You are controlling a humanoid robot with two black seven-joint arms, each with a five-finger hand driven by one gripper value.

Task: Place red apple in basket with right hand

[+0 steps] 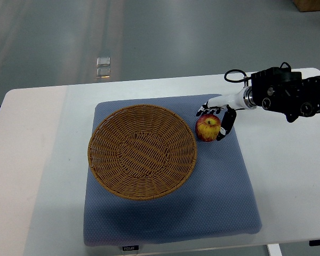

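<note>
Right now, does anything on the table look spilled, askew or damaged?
Nothing stands out. The round woven wicker basket sits upright and empty on the blue-grey padded mat; the red apple lies beside it, right robot hand around it.

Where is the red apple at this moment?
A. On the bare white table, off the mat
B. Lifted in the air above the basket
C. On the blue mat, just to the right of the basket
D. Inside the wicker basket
C: the red apple rests on the blue mat, just outside the right rim of the basket, with the right hand around it.
</note>
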